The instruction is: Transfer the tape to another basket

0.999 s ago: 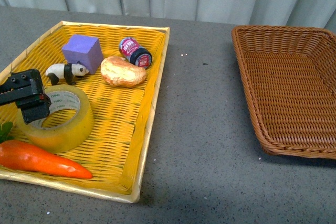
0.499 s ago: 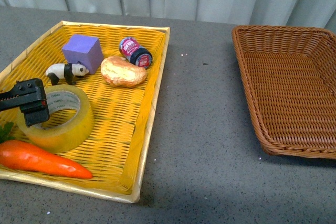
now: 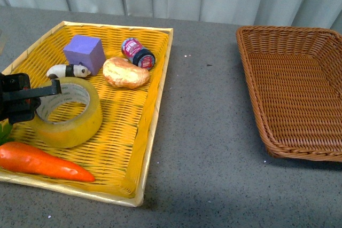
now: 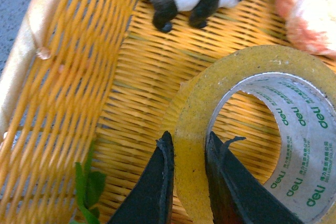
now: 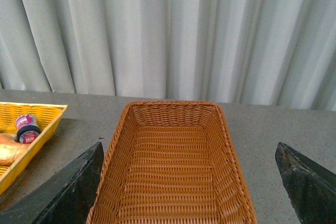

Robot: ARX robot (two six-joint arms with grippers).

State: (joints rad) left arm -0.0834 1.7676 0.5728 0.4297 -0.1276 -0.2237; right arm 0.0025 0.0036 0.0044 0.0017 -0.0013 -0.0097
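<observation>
Grip: pinching the wall of the wide translucent yellowish packing-tape roll with the left tool, one finger inside the white core, one outside. Lifting that roll just above the floor of the shallow bright-yellow woven tray between panda figure and orange carrot, well apart from the deep dark-brown wicker basket. Holding the right tool spread wide, gripping nothing.

Basket in front, right-wrist views

My left gripper looks matt black plastic; tape glossy, smooth, translucent yellowish; tray and basket rough woven wicker; table matt grey, speckled.
</observation>
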